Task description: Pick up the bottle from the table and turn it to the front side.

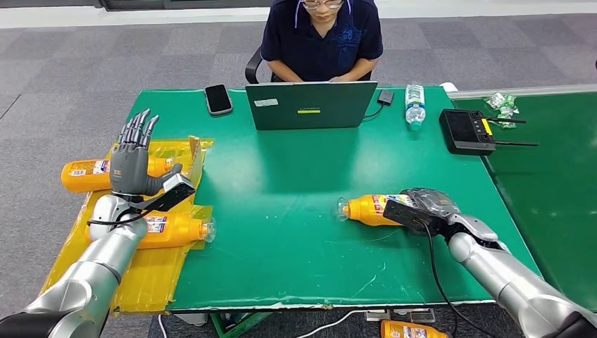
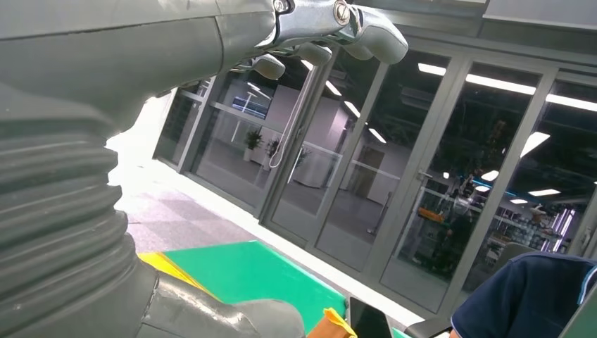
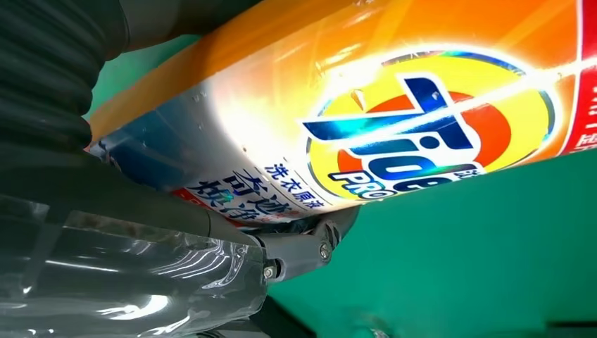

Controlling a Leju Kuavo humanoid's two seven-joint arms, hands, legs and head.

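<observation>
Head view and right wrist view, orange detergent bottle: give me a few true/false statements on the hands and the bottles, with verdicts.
1. The right hand grips the orange detergent bottle lying on the green table. True.
2. The left hand holds a bottle. False: it is raised, fingers apart, holding nothing.
3. Two orange bottles lie on the yellow sheet. True.
4. The gripped bottle stands upright. False: it lies on its side.
</observation>
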